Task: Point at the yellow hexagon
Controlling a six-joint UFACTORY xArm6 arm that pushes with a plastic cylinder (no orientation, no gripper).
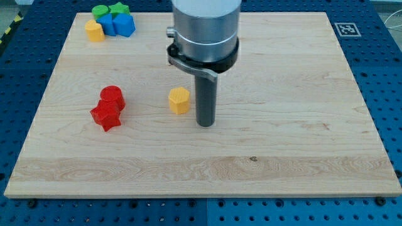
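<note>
The yellow hexagon (179,100) stands on the wooden board (295,125) a little left of centre. My tip (206,123) rests on the board just to the hexagon's right and slightly toward the view's bottom, with a small gap between them. The rod hangs from a grey cylinder with a black collar at the view's top centre.
A red cylinder (112,96) touches a red star (106,116) at the left. At the top left sits a cluster: a second yellow block (94,30), two blue blocks (108,24) (124,25), a green cylinder (100,11) and a green star (119,9).
</note>
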